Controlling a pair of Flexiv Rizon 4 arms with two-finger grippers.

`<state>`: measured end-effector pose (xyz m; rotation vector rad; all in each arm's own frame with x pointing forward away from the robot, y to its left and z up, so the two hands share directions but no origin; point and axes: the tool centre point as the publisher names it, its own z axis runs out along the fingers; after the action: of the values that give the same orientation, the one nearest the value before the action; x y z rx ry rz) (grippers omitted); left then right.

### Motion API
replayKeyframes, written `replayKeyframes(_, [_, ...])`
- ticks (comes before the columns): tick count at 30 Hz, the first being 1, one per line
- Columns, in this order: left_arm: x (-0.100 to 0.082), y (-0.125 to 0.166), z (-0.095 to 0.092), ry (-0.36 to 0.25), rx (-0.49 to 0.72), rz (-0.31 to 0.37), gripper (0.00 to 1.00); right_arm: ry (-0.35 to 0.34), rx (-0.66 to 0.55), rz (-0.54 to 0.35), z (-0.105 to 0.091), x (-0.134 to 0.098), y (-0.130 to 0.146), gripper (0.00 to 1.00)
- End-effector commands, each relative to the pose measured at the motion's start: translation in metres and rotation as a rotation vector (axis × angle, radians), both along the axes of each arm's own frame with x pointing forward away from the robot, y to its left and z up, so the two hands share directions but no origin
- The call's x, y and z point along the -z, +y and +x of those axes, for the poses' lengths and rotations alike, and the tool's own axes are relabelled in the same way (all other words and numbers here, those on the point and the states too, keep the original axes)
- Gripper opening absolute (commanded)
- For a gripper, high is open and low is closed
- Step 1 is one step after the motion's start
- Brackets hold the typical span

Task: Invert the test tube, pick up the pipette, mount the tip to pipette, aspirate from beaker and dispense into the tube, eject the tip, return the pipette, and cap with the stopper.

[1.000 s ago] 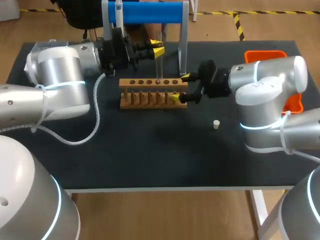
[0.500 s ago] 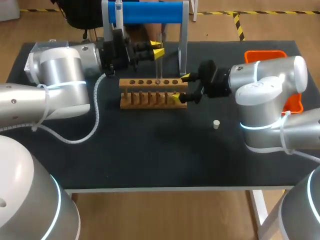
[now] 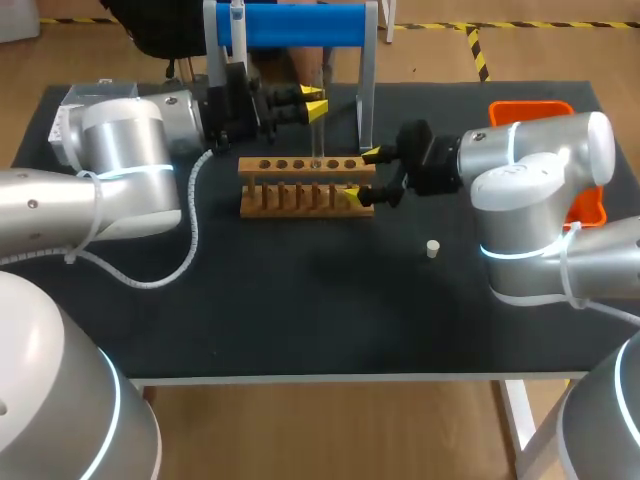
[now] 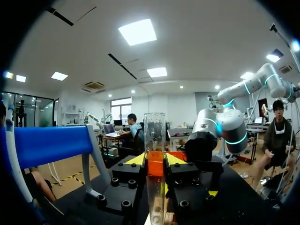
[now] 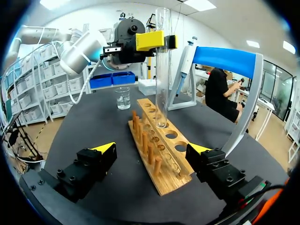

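My left gripper (image 3: 312, 103) is shut on a clear test tube (image 3: 317, 132), held upright over the wooden rack (image 3: 300, 190). In the left wrist view the tube (image 4: 154, 136) stands between that gripper's (image 4: 154, 160) yellow tips. From the right wrist view the tube (image 5: 162, 70) has its lower end at a hole in the rack (image 5: 165, 171). The right gripper (image 5: 151, 151) is open, with one finger on each side of the rack's near end. The white pipette (image 5: 185, 56) hangs on the blue stand (image 5: 225, 57). A beaker (image 5: 123, 97) sits beyond the rack.
A small white stopper (image 3: 432, 248) lies on the black table (image 3: 300, 310) in front of my right arm. An orange bin (image 3: 530, 107) is at the back right. A clear box (image 3: 95, 97) shows behind my left arm. The blue stand (image 3: 290, 25) is behind the rack.
My left arm's elbow has shifted slightly. The tube and left gripper have moved slightly lower; the right gripper is where it was.
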<state>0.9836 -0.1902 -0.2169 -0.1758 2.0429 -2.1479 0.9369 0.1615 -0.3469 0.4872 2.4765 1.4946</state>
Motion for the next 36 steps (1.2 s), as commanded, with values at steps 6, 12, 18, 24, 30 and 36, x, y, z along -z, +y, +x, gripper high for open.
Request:
replayKeyframes(6, [0.008,0.0,0.007,-0.003,0.006,-0.001,0.0,-0.002,0.002,0.001,-0.001,0.001,0.0,1.0])
replayKeyframes(12, [0.011,0.001,0.007,-0.007,0.004,-0.002,0.0,-0.002,0.002,0.001,-0.001,0.001,0.0,1.0])
replayKeyframes(18, [0.014,0.003,0.007,-0.004,0.0,-0.002,0.0,-0.002,0.002,0.001,-0.001,0.001,0.0,1.0])
replayKeyframes(24, [0.017,0.003,0.006,0.002,0.001,0.006,0.0,-0.002,0.002,0.001,-0.001,0.001,0.0,1.0])
replayKeyframes(30, [0.02,0.004,0.006,0.007,0.001,0.006,0.0,-0.002,0.002,0.001,-0.001,0.001,0.0,1.0])
replayKeyframes(36, [0.024,0.005,0.006,0.014,-0.001,0.005,0.0,-0.002,0.002,0.001,-0.001,0.001,0.0,1.0])
